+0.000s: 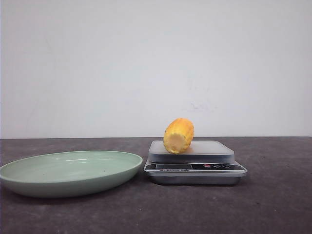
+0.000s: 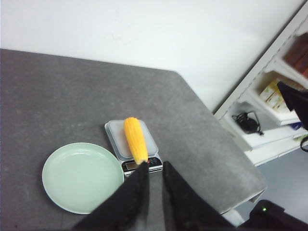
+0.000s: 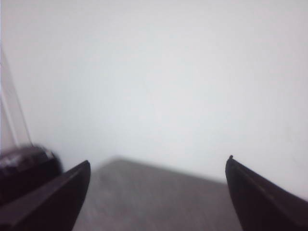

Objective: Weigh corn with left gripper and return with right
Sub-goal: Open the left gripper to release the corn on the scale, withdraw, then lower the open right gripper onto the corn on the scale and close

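The corn (image 1: 178,135) is a short yellow-orange cob that lies on the platform of a silver kitchen scale (image 1: 214,147), blunt cut end toward the front. The left wrist view shows the corn (image 2: 135,139) and the scale (image 2: 115,132) from high above. My left gripper (image 2: 155,164) hangs well above the table on the near side of the scale. Its black fingers stand close together with only a narrow slit and hold nothing. My right gripper (image 3: 156,166) is wide open and empty, and faces the white wall. Neither gripper shows in the front view.
A pale green plate (image 1: 68,170) sits empty just left of the scale; it also shows in the left wrist view (image 2: 82,175). The table's right edge (image 2: 226,159) drops off toward a white shelf unit (image 2: 269,96). A dark rounded body (image 3: 24,168) sits beside my right gripper.
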Action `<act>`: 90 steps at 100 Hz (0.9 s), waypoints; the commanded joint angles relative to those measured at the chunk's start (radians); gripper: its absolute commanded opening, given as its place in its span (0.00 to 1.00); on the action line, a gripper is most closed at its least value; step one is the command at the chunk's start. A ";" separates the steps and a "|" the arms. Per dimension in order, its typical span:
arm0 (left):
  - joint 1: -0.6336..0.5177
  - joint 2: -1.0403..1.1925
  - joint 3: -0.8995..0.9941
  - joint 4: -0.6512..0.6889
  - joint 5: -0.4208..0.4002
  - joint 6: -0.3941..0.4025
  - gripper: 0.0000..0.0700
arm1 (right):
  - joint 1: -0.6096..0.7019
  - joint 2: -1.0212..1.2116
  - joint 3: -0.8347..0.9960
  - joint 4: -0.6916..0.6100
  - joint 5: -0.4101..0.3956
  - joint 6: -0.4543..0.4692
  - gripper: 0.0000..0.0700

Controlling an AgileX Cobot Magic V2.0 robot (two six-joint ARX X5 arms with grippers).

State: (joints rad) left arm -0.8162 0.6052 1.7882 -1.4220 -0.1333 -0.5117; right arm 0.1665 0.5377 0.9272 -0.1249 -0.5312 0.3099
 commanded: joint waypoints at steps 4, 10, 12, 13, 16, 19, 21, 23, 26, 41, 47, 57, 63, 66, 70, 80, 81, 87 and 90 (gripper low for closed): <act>-0.007 0.009 0.015 -0.032 -0.006 -0.031 0.01 | 0.016 0.111 0.058 0.095 -0.019 0.129 0.78; -0.007 0.009 0.015 -0.032 -0.005 -0.031 0.01 | 0.037 0.187 0.109 0.084 -0.019 0.131 0.78; -0.007 0.009 0.015 -0.032 -0.005 -0.031 0.01 | 0.045 0.214 0.129 0.076 -0.018 0.131 0.78; -0.007 0.009 0.015 -0.032 -0.005 -0.031 0.01 | 0.050 0.227 0.140 0.072 -0.018 0.131 0.78; -0.007 0.009 0.015 -0.032 -0.001 -0.031 0.02 | 0.066 0.267 0.172 0.057 -0.018 0.130 0.78; -0.007 0.009 0.015 -0.032 0.002 -0.031 0.01 | 0.085 0.309 0.206 0.038 -0.017 0.126 0.78; -0.007 0.009 0.015 -0.032 0.003 -0.031 0.02 | 0.098 0.336 0.229 0.024 -0.011 0.122 0.78; -0.007 0.009 0.015 -0.032 0.003 -0.031 0.02 | 0.112 0.363 0.253 0.006 -0.003 0.118 0.78; -0.007 0.009 0.015 -0.032 0.003 -0.031 0.02 | 0.133 0.404 0.288 -0.021 0.013 0.113 0.78; -0.007 0.009 0.015 -0.032 0.002 -0.031 0.02 | 0.237 0.611 0.460 -0.231 0.122 0.087 0.78; -0.007 0.009 0.015 -0.032 0.002 -0.030 0.02 | 0.268 0.688 0.509 -0.309 0.179 0.071 0.78; -0.007 0.009 0.015 -0.032 0.003 -0.028 0.02 | 0.302 0.799 0.545 -0.391 0.260 0.068 0.78; -0.007 0.009 0.015 -0.032 0.003 -0.028 0.02 | 0.312 0.858 0.547 -0.433 0.292 0.073 0.78; -0.007 0.009 0.015 -0.032 0.003 -0.027 0.02 | 0.315 0.887 0.547 -0.458 0.305 0.080 0.78; -0.007 0.009 0.015 -0.032 0.003 -0.027 0.02 | 0.317 0.925 0.547 -0.496 0.317 0.090 0.78; -0.007 0.009 0.015 -0.032 0.002 -0.024 0.02 | 0.320 1.022 0.547 -0.579 0.321 0.145 0.78; -0.007 0.009 0.015 -0.032 0.002 -0.024 0.02 | 0.321 1.031 0.547 -0.586 0.320 0.150 0.78; -0.007 0.009 0.015 -0.032 0.003 -0.024 0.02 | 0.327 1.082 0.547 -0.620 0.319 0.156 0.78; -0.007 0.009 0.015 -0.032 0.003 -0.024 0.02 | 0.331 1.105 0.547 -0.631 0.319 0.155 0.78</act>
State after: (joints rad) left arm -0.8162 0.6037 1.7863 -1.4223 -0.1318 -0.5392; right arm 0.4820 1.5940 1.4570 -0.7425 -0.2119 0.4370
